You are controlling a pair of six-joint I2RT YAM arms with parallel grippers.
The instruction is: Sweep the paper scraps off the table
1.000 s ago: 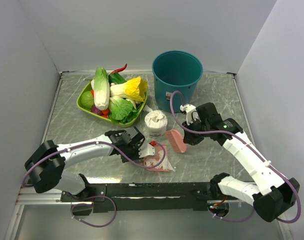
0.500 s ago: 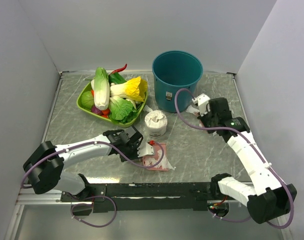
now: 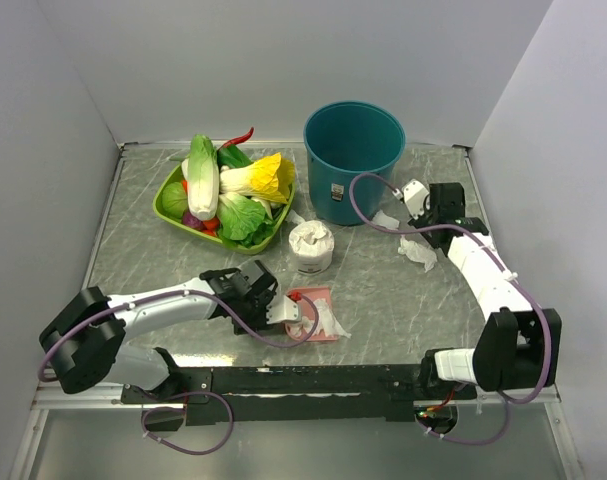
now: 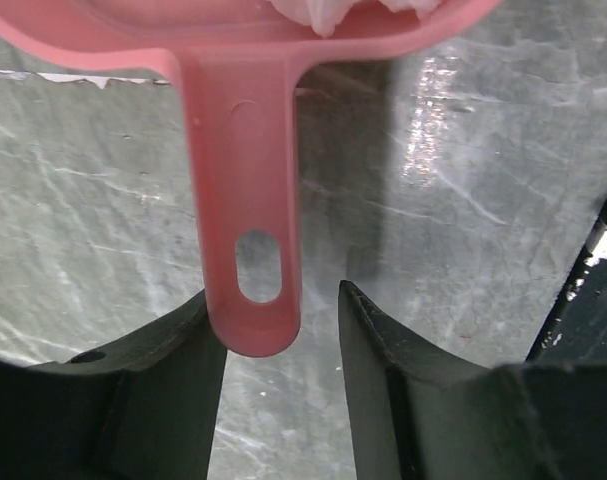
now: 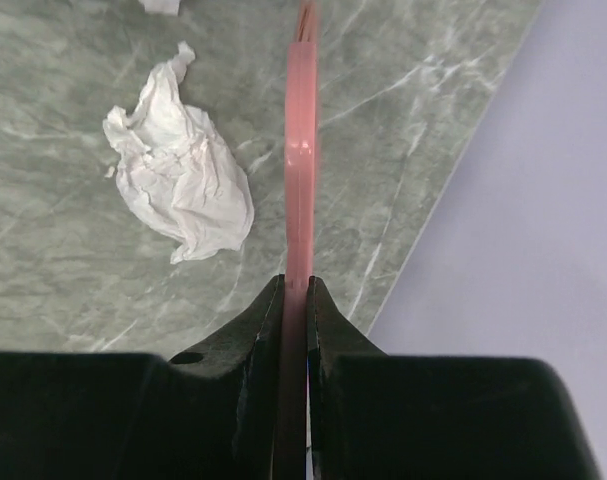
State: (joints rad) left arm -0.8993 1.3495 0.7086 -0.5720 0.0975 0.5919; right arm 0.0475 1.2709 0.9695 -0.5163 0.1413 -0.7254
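Observation:
The pink dustpan lies on the table at the front middle, with white paper scraps in it. My left gripper is open around its handle: the left finger is at the handle, and a gap separates the handle from the right finger. My right gripper, at the back right, is shut on a pink brush handle seen edge-on. Two loose paper scraps lie just left of it; one of them shows in the right wrist view.
A teal bucket stands at the back middle. A green tray of vegetables sits at the back left. An upright white tissue roll stands just behind the dustpan. The right wall is close to my right gripper.
My right arm has swung the brush from the table's middle to the back right. My left jaws have opened off the dustpan handle.

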